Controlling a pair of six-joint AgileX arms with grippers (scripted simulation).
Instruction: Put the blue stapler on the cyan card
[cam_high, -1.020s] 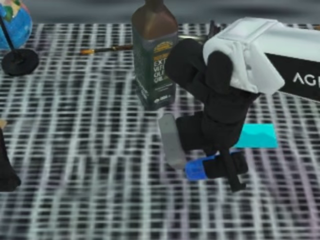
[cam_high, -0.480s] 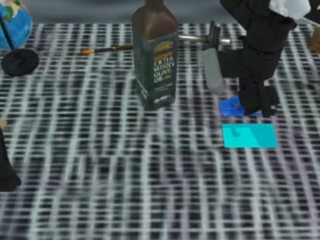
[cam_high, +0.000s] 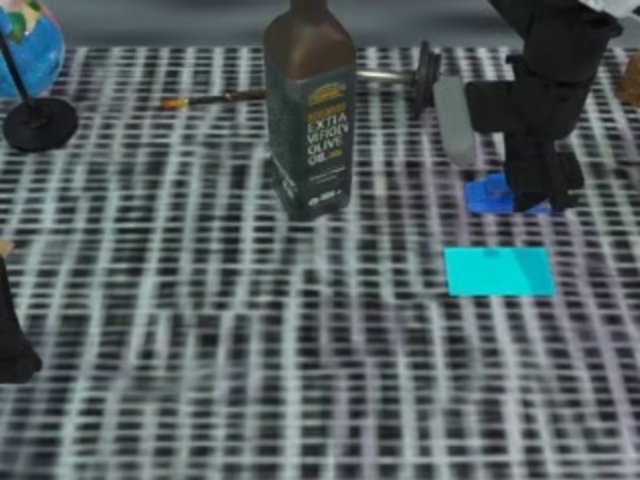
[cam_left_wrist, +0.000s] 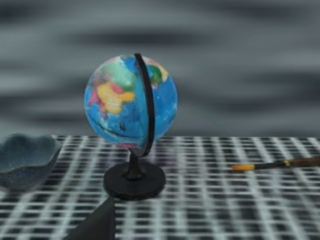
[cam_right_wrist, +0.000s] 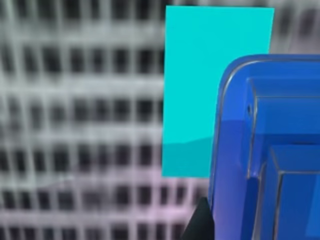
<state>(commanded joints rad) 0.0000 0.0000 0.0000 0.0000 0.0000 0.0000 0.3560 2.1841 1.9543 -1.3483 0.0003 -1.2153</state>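
Table (cam_high: 150, 380) with grid-pattern cloth fills the top view. Right gripper (cam_high: 535, 190) upper right of frame, pinching the blue stapler (cam_high: 490, 192), held off the cloth just beyond the cyan card (cam_high: 499, 271), which lies flat, centre-right. Left arm parked at left edge, fingers: cannot tell

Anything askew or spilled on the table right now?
Nothing stands out. The dark olive oil bottle and globe stand upright, and the flat cyan card lies bare. The right end effector holds the small blue stapler beyond it.
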